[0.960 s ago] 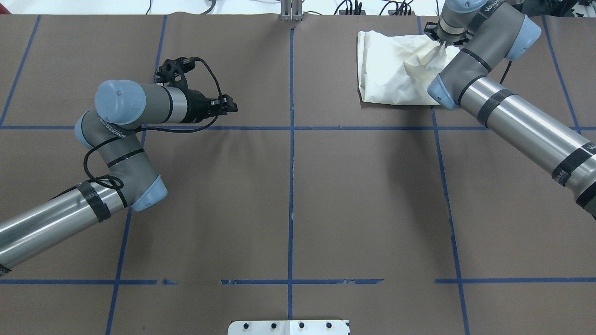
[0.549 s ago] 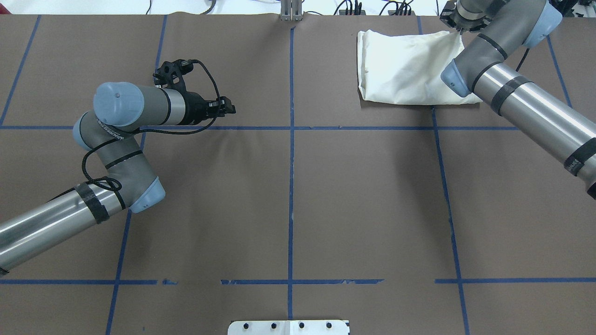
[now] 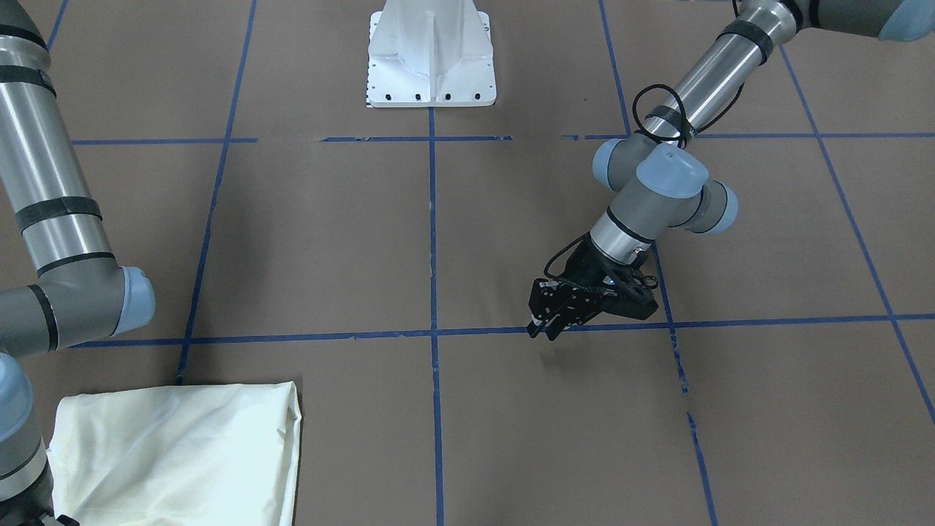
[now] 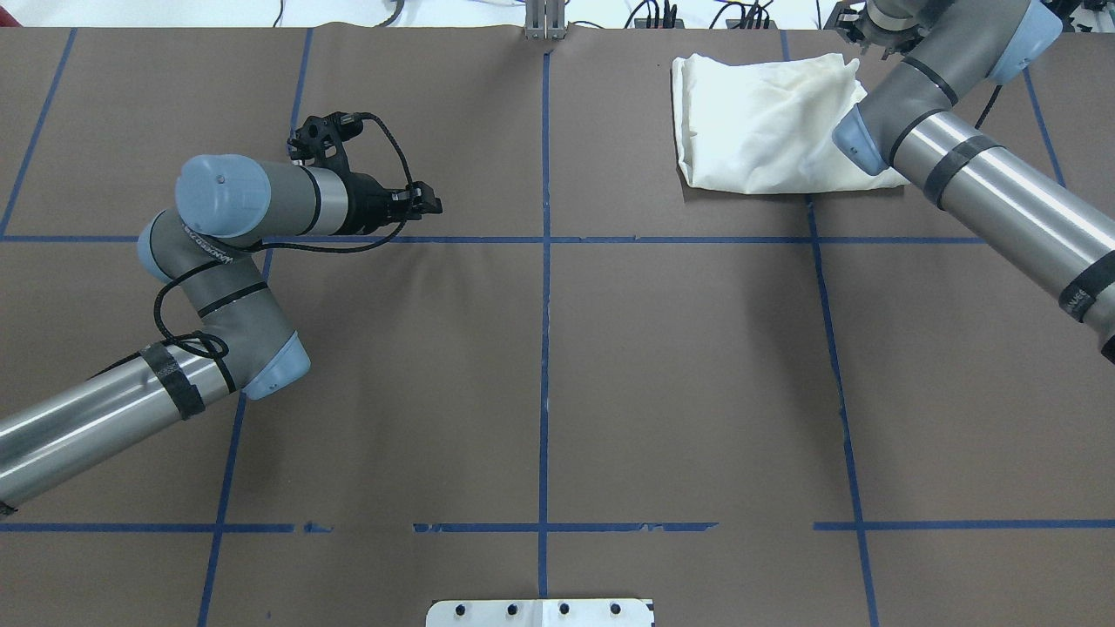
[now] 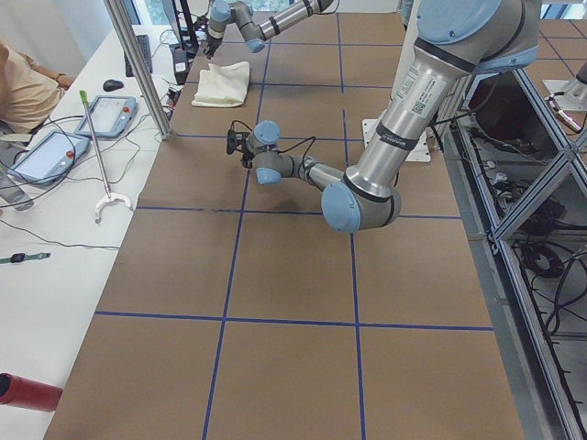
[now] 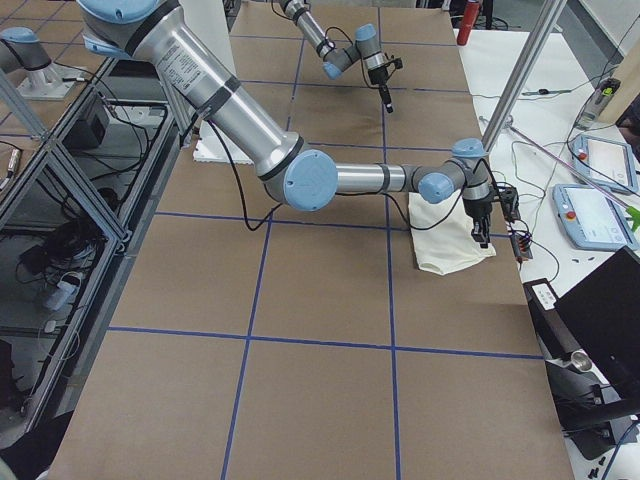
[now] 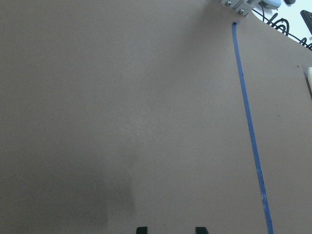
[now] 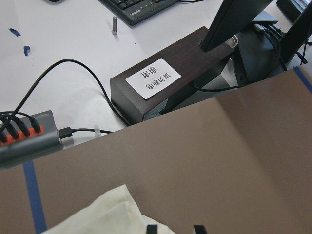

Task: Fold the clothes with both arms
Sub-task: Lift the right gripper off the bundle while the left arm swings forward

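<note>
The clothes are a single cream shirt (image 4: 758, 122), folded into a rough rectangle at the table's far right corner, also seen in the front view (image 3: 175, 446) and the right-side view (image 6: 450, 235). No print shows on it. My right gripper (image 4: 875, 39) hovers just past the shirt's far right corner, open and holding nothing. In its wrist view a shirt corner (image 8: 105, 217) lies to the left of the fingertips (image 8: 152, 228). My left gripper (image 4: 431, 205) hangs open over bare brown table left of centre (image 3: 544, 329), far from the shirt. Its fingertips (image 7: 141, 229) hold nothing.
Blue tape lines (image 4: 544, 348) grid the brown table. The white pedestal base (image 3: 431, 58) stands at the near edge. Beyond the far edge sit a dark labelled box (image 8: 161, 92), a cable hub (image 8: 29, 136) and a metal post (image 4: 544, 22). A person (image 5: 23, 87) sits at the side desk.
The right gripper pulled the pinched shirt corner toward the far right edge, then let go and moved further out. The shirt has settled flat. The left arm has barely moved.
</note>
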Action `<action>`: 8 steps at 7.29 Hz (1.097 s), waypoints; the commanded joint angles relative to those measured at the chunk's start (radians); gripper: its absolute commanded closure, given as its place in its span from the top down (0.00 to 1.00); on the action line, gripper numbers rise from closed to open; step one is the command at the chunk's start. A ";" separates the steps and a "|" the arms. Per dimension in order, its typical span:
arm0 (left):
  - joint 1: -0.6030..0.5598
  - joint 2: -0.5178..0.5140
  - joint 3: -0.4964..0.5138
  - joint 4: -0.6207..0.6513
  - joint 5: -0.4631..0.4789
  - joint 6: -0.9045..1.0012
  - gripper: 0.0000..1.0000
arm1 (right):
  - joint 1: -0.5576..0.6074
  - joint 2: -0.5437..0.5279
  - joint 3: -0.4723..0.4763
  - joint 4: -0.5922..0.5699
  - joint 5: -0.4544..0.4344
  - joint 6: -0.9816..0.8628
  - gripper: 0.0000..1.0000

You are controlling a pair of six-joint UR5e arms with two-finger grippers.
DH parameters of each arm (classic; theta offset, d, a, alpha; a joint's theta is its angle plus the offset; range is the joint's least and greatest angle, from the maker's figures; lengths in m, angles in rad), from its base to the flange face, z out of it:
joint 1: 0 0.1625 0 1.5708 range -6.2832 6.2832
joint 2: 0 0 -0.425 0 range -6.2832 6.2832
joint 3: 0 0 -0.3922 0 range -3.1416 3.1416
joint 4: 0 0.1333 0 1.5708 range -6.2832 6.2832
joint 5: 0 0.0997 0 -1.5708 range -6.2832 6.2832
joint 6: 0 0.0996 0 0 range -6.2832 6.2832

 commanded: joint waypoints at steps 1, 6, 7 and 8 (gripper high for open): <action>0.005 -0.018 -0.016 0.004 0.000 -0.043 0.44 | 0.050 0.022 0.032 -0.004 0.148 0.007 1.00; 0.088 -0.305 0.195 0.016 0.044 -0.227 0.44 | 0.127 -0.088 0.237 -0.021 0.479 0.067 1.00; 0.114 -0.383 0.286 0.015 0.088 -0.221 0.44 | 0.156 -0.128 0.269 -0.020 0.535 0.026 1.00; 0.123 -0.469 0.382 0.010 0.105 -0.197 0.45 | 0.169 -0.168 0.314 -0.021 0.545 0.012 1.00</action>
